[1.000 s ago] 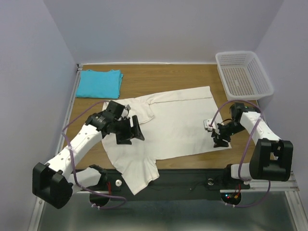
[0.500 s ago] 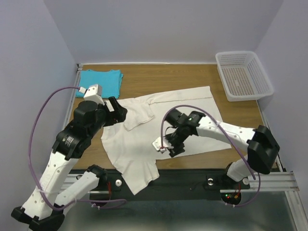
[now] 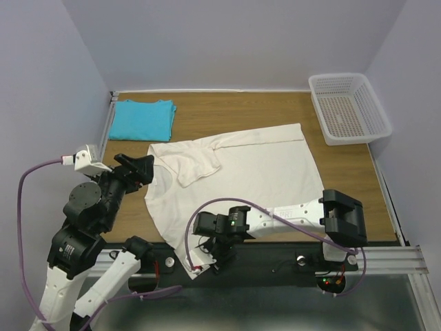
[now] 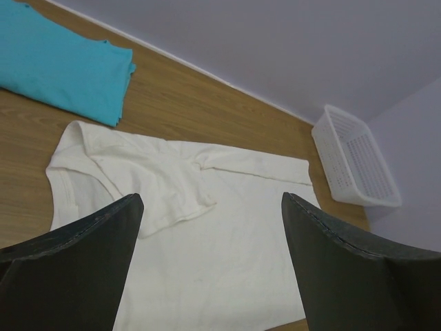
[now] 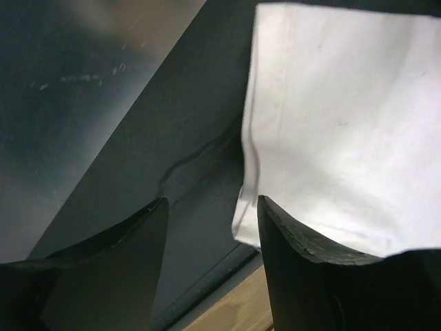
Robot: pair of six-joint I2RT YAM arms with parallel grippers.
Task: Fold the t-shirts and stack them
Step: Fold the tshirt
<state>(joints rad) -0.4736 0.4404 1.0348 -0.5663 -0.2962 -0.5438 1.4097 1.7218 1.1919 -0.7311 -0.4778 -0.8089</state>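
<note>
Right hand (image 5: 211, 203), jaws apart, hangs by cream t-shirt (image 3: 255, 179); basket (image 3: 318, 103) well apart.

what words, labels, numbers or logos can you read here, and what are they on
No readable text in any view.
cream t-shirt: plain, no print.
turquoise t-shirt: plain, no print.
white basket: no label visible.
left arm's black joint housing: small pale marks, too small to read.

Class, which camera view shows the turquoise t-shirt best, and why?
Top external: the turquoise t-shirt lies folded and fully in frame. The left wrist view crops it at the frame edge; the right wrist view misses it.
</note>
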